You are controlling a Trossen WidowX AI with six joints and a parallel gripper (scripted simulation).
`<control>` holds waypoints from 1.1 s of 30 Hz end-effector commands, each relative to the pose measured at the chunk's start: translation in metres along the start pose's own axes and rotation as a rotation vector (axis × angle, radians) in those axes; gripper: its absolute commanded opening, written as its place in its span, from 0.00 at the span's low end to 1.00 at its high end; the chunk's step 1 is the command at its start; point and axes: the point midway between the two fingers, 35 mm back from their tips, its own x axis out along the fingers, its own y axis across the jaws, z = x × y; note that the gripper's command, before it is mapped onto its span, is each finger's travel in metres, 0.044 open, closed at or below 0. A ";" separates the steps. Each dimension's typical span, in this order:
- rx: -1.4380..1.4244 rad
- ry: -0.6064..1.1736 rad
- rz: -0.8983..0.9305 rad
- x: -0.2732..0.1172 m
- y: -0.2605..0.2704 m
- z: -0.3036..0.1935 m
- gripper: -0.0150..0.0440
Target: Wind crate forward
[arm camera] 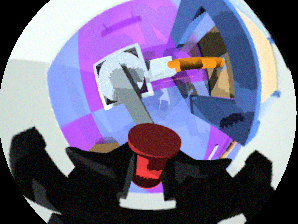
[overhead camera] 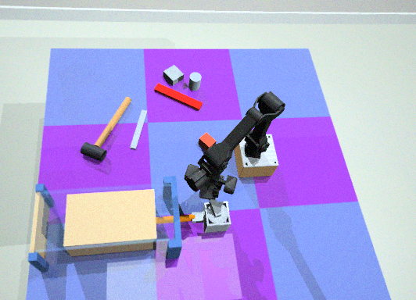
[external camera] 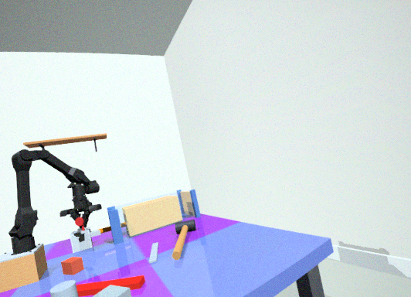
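Note:
The gripper (overhead camera: pixel 212 198) (external camera: pixel 83 222) (arm camera: pixel 148 170) is shut on the red knob (external camera: pixel 79 221) (arm camera: pixel 154 140) of the winch handle. The handle's grey arm (overhead camera: pixel 215 208) (arm camera: pixel 134 102) reaches from the knob over the top of the white winch (overhead camera: pixel 216 226) (external camera: pixel 77 245); the square key is hidden. An orange strap (overhead camera: pixel 185 218) (external camera: pixel 109 229) (arm camera: pixel 197 63) runs from the winch towards the crate. The tan crate (overhead camera: pixel 111 218) (external camera: pixel 152 216) looks flat inside the clear-panelled cubby. A gap shows between its front and the blue frame (overhead camera: pixel 176 222) (external camera: pixel 115 227) (arm camera: pixel 245 65) at the mouth.
A black-headed mallet (overhead camera: pixel 113 122) (external camera: pixel 180 243), a pale flat bar (overhead camera: pixel 138 129) (external camera: pixel 154 252), a red bar (overhead camera: pixel 177 97) (external camera: pixel 116 284), a grey block (overhead camera: pixel 173 74), a grey cylinder (overhead camera: pixel 195 81) and an orange-red block (overhead camera: pixel 207 141) (external camera: pixel 73 265) lie on the bench.

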 end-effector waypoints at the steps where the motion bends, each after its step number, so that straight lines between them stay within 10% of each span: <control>1: 0.001 -0.019 -0.032 -0.003 -0.011 0.009 0.25; 33: 0.001 -0.022 -0.034 -0.005 -0.030 0.036 0.25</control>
